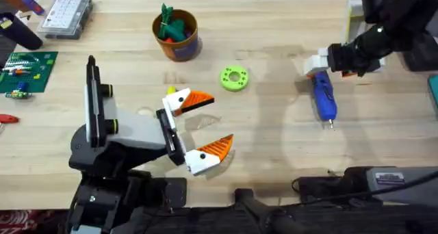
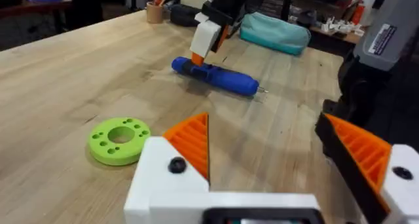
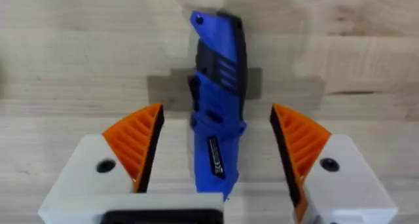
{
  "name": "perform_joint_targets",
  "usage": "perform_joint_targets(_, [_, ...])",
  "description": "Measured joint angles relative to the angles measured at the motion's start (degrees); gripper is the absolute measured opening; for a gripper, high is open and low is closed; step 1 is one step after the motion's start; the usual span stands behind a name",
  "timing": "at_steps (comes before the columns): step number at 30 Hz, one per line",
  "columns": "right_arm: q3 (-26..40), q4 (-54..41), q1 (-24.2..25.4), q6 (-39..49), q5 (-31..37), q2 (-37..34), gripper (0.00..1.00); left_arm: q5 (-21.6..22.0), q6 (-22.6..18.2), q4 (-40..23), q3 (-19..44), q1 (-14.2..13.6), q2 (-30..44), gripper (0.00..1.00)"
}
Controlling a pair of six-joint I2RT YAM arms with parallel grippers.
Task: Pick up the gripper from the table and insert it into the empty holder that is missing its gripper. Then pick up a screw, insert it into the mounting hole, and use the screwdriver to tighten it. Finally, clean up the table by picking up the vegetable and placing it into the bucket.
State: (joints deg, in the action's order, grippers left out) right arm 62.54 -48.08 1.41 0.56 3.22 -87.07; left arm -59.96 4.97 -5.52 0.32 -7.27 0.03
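Pale wooden tabletop (image 1: 274, 138) stretches beneath two robot arms, with the blue pen-shaped powered screwdriver (image 1: 324, 99) lying flat at about three o'clock from the table's centre, its thin metal bit pointing toward the arms' bases. Directly over the tool's rear end, the right gripper (image 1: 317, 64) hangs with its white fingers and orange ribbed pads (image 3: 136, 144) spread apart, one on each side of the blue body, neither pad touching it in the right wrist view. At about seven o'clock, the left gripper (image 1: 205, 126) sits low over bare wood, its fingers likewise wide apart and holding nothing. A lime-green round disc with a centre hole and a ring of small holes (image 1: 234, 78) lies between the two grippers, near the table's middle and well apart from the screwdriver. At eleven o'clock stands the small round orange-brown bucket (image 1: 179, 37), upright, a dark blue label on its side and green and orange items poking from its mouth. A green circuit board (image 1: 26, 71) rests at the nine o'clock edge.
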Motion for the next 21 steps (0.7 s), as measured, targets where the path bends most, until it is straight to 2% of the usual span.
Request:
perform_joint_targets(17, [0.0, 0.9, 0.0, 2.5, 0.0, -1.9, 0.983, 0.3, 0.0, 2.0, 0.0, 0.0, 0.0, 0.984])
perform_joint_targets(18, [0.0, 0.9, 0.0, 2.5, 0.0, -1.9, 0.983, 0.3, 0.2, 1.8, 0.0, 0.0, 0.0, 0.907])
perform_joint_targets(21, [0.0, 1.0, 0.0, 2.7, 0.0, -1.9, 0.983, 0.6, 0.2, 1.5, 0.0, 0.0, 0.0, 0.433])
